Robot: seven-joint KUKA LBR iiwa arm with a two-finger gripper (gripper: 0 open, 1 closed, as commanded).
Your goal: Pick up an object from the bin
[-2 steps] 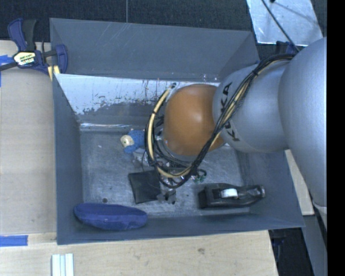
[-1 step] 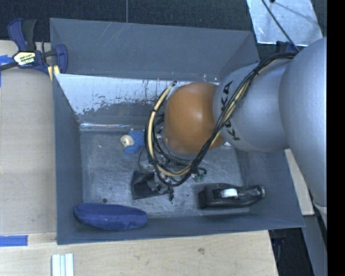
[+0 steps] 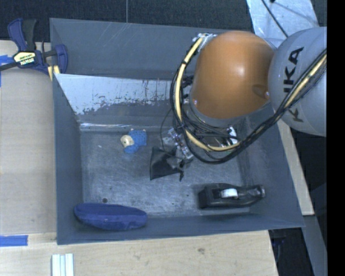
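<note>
- Three loose things lie in the bin (image 3: 69, 171): a small blue piece (image 3: 135, 140) with a pale cap, a black dispenser (image 3: 227, 195) with a white roll in it, and a flat blue oval (image 3: 110, 216).
- The gripper (image 3: 171, 164) hangs low over the middle of the floor, below the orange cover (image 3: 230, 73) (this cover is a part of the arm).
- Seen from the gripper, the blue piece is at 10 o'clock, near but apart. The dispenser is at 4 o'clock, also near. The oval is at 7 o'clock, well apart, against the bin wall.
- How far the claw is open I cannot tell: its lower end is one dark shape over the dark floor. I also cannot tell if it has hold of anything.
- By my judgement the step in hand is the reach down. All three things rest on the floor, so the pick is not yet done.
- Which thing will be picked is not decided by this view (the gripper stands over none of them).
- The next move calls for a short shift, to 10 o'clock or to 4 o'clock, then a closing around the chosen thing and a straight lift.
</note>
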